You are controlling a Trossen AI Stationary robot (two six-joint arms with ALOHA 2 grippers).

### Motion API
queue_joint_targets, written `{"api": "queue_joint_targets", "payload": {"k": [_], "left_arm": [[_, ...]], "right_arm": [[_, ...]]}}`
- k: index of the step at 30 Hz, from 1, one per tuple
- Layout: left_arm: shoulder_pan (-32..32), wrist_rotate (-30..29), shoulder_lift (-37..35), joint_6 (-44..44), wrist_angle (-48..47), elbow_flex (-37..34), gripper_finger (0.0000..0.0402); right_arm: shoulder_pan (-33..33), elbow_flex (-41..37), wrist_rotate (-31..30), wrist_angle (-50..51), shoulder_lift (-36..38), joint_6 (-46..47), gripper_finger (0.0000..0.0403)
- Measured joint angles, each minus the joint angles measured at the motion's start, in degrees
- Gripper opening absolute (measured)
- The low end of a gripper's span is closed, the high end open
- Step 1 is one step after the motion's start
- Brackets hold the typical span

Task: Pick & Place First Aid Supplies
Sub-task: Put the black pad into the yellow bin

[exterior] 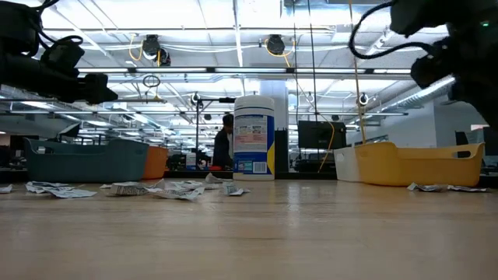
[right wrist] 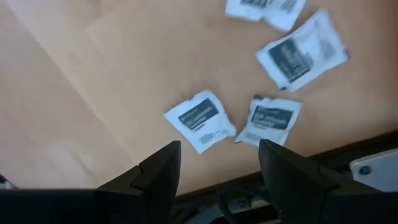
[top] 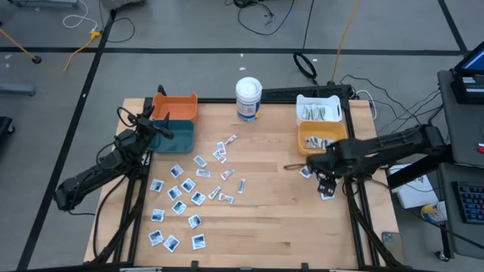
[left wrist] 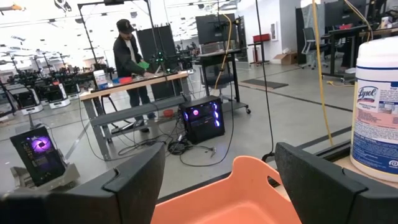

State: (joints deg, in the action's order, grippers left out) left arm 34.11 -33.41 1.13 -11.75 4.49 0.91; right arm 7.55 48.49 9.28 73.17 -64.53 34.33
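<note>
Right below my right gripper (right wrist: 217,165), between its two dark fingers, which stand apart with nothing held, lie two small square white-and-blue sachets (right wrist: 200,121) on the pale wooden table (top: 265,219), close to its right edge. They lie nearly touching each other, one with a corner turned toward me, the other (right wrist: 268,119) just beside it, and two more (right wrist: 301,53) sit a little farther out along the same edge. I judge the nearest sachet to be the one to take, since it lies almost between my fingers and I need only come straight down; being flat, it may slip under a fingertip. Behind my gripper stands the yellow plastic bin (top: 321,137), already holding some narrow wrapped strips, with the white bin (top: 318,110) beyond it. Well apart, across the middle and left of the table, the bulk of the scattered packets (top: 185,198) lies nearer my left gripper (left wrist: 219,180), which hangs wide and empty over the orange bin (left wrist: 233,202), next to the teal bin (top: 175,134). Farthest off stands the tall white wipes tub (top: 248,99).
</note>
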Motion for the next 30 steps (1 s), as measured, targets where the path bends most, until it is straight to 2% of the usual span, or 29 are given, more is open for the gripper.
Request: {"api": "queue_joint_targets", "payload": {"k": [8, 18, 25, 30], "left_arm": [[-0.01, 0.00, 0.00, 0.00, 0.00, 0.00, 0.0308], [-0.01, 0.00, 0.00, 0.00, 0.00, 0.00, 0.0308], [0.00, 0.00, -0.02, 0.00, 0.00, 0.00, 0.0308], [-0.02, 0.00, 0.00, 0.00, 0.00, 0.00, 0.0308]], "right_arm": [[7.81, -4.94, 0.04, -7.35, -5.26, 5.31, 0.0210], [9.81, -10.21, 0.02, -16.73, -13.86, 4.79, 0.0210], [9.79, -11.49, 2.35, -20.68, -17.33, 3.67, 0.0208], [9.79, -11.54, 2.16, -21.13, -19.06, 2.28, 0.0165]]}}
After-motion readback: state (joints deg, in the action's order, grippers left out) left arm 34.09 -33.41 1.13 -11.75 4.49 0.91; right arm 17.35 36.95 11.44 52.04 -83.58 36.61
